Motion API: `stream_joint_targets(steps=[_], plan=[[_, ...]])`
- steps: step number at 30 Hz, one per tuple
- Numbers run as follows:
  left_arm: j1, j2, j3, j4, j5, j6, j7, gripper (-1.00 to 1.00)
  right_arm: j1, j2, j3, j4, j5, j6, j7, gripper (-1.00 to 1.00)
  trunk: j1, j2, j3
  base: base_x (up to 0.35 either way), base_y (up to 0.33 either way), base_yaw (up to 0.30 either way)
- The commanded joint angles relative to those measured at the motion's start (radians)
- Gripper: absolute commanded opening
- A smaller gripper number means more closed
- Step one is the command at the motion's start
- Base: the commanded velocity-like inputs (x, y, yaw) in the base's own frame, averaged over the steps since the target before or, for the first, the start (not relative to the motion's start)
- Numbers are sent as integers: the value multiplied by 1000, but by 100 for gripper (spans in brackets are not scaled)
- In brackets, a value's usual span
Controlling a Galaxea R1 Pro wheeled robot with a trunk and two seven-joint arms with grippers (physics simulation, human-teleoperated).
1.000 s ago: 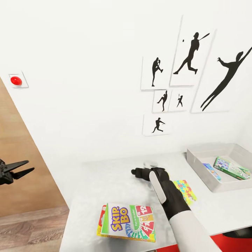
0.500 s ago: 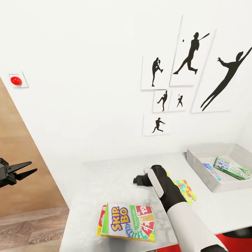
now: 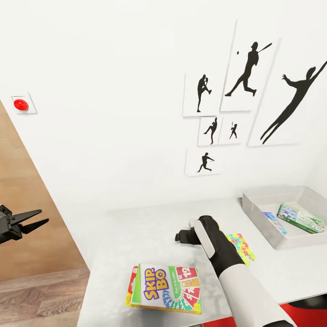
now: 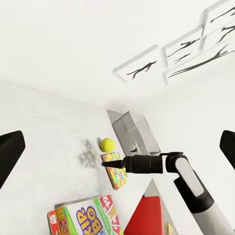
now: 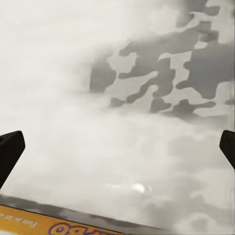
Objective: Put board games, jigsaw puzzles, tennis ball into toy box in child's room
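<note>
one bright multicolour skip-bo box [image 3: 164,289], lying flat

I see a white wall [image 3: 113,91] with black baseball silhouette prints [image 3: 245,77] upper right, a red button [image 3: 20,105] upper left, wood floor [image 3: 36,295] lower left, mottled grey table [image 3: 136,231] below.

I am seeing a glossy printed-card Skip-Bo box [image 3: 164,289] lying on my mottled grey, stone-look tabletop [image 3: 136,231]; my forearm shell [image 3: 254,295] is looking smooth white plastic.
</note>
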Motion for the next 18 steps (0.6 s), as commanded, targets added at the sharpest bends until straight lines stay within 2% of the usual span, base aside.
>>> stream_joint_targets(steps=[1, 5, 8, 9, 12, 18], plan=[[-1, 0, -1, 0, 4, 7, 0, 100, -1, -3, 1, -1, -11, 2, -10, 100, 0, -1, -1, 0, 0, 0], [-1, 0, -1, 0, 4, 7, 0, 100, -3, -48, -1, 1, -22, 2, -5, 100, 0, -1, -1, 0, 0, 0], [-1, 0, -1, 0, 4, 7, 1, 100, -4, -74, -1, 1, -59, 2, -3, 100, 0, -1, -1, 0, 0, 0], [-1, 0, -1, 0, 4, 7, 1, 100, -4, -84, -1, 1, -86, 2, -3, 100, 0, -1, -1, 0, 0, 0], [-1, 0, -1, 0, 4, 7, 1, 100, -4, -92, 0, -1, -109, 2, -4, 100, 0, -1, -1, 0, 0, -14], [-1, 0, 1, 0, 4, 7, 0, 100, -4, -92, 5, 0, -108, 2, -7, 100, 0, -1, 4, 0, 0, -122]])
